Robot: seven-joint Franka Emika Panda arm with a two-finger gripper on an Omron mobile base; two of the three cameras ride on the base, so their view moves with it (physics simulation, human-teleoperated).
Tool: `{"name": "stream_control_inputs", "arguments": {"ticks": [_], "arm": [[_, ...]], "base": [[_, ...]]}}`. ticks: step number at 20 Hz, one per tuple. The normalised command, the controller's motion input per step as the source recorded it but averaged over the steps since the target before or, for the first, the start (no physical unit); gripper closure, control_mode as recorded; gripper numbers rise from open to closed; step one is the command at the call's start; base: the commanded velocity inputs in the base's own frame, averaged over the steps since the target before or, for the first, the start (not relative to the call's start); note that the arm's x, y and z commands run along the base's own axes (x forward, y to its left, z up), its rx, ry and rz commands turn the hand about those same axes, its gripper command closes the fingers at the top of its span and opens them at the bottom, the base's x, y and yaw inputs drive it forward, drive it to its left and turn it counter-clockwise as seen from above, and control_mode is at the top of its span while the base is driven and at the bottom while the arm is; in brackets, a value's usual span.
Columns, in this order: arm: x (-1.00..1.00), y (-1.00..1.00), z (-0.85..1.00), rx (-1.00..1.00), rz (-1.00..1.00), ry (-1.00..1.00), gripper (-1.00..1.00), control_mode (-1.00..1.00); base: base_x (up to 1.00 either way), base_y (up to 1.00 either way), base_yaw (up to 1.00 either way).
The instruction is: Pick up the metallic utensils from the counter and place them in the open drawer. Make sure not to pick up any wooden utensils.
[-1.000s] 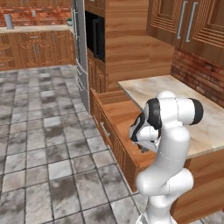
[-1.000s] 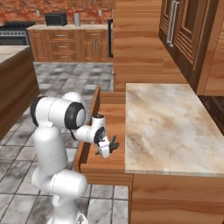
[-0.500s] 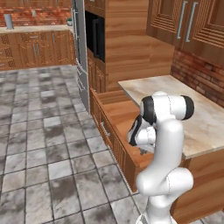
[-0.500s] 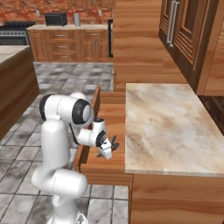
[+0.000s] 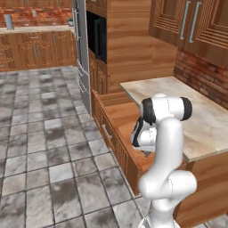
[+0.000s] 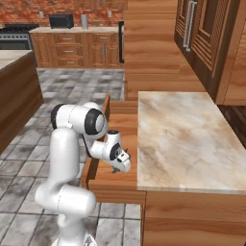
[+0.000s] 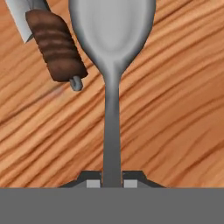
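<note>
My gripper (image 7: pixel 111 181) is shut on the thin handle of the grey metal spoon (image 7: pixel 111 35), whose round bowl points away from the hand. The spoon hangs just above the wooden floor of the open drawer (image 7: pixel 175 109). Beside the bowl on that floor lies the knife (image 7: pixel 54 48), with a dark ribbed handle and a grey blade cut off by the picture's edge. In the right base view the gripper (image 6: pixel 117 166) sits low inside the open drawer (image 6: pixel 126 125), near its front. The wooden utensils are out of view.
A smaller marble top (image 6: pixel 185 134) borders the drawer on its right, with a brick wall (image 5: pixel 205 75) behind it. A corner of the island counter (image 6: pixel 12 54) shows at far left. Tall wooden cabinets (image 5: pixel 133 44) stand behind the drawer, and grey tiled floor (image 5: pixel 49 133) lies to its left.
The arm's upper joints have swung further over the drawer and the hand has sunk a little toward the drawer floor. The spoon is still held.
</note>
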Motion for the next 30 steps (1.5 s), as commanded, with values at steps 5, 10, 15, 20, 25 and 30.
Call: {"name": "stream_control_inputs", "arguments": {"ticks": [5, 10, 15, 20, 25, 30], "arm": [[0.06, -0.16, -0.22, -0.01, 0.18, 0.0, 1.0, -1.0], [0.17, -0.01, -0.27, -0.01, 0.07, 0.0, 1.0, -1.0], [0.04, -0.08, -0.28, 0.0, 0.07, 0.0, 1.0, -1.0], [0.0, -0.29, -0.09, 0.0, 0.01, -0.03, 1.0, -1.0], [0.0, -0.1, 0.0, 0.0, 0.0, 0.0, -1.0, -1.0], [0.0, -0.01, 0.0, 0.0, 0.0, 0.0, -1.0, -1.0]], "base": [[0.0, 0.0, 0.0], [0.0, 0.0, 0.0], [0.0, 0.0, 0.0], [0.0, 0.0, 0.0], [0.0, 0.0, 0.0], [0.0, 0.0, 0.0]]}}
